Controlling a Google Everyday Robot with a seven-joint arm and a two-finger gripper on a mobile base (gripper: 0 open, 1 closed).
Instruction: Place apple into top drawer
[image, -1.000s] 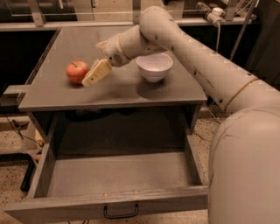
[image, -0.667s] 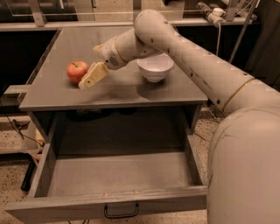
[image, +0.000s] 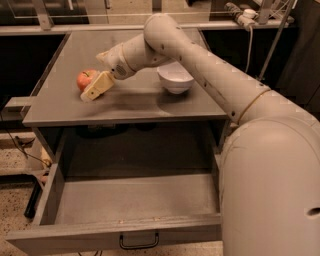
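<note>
Camera view: the robot arm (image: 210, 75) reaches from the right foreground across the desk (image: 150, 102); the desk stands directly above the top drawer (image: 135, 200), which is pulled well out toward the camera, handle (image: 139, 241) at the front; the white bowl (image: 175, 77) sits on the desk close under the forearm; the gripper (image: 95, 87) is at the left part of the desk, tilted down and to the left, touching or just beside the apple (image: 85, 78); the apple rests on the desk near the left edge, partly hidden behind the gripper; the gripper is apart, not clamped on the apple.

Findings, as judgement only: the apple is round and close to the left edge, so an off-centre contact could roll it off the desk; a shallow hold could let it slip while it is carried over the desk's front edge, dropping it to the floor rather than into the drawer; the forearm passes close over the bowl, so a low retreat could knock it; the drawer is shallow, so a high release could let the apple bounce out.
</note>
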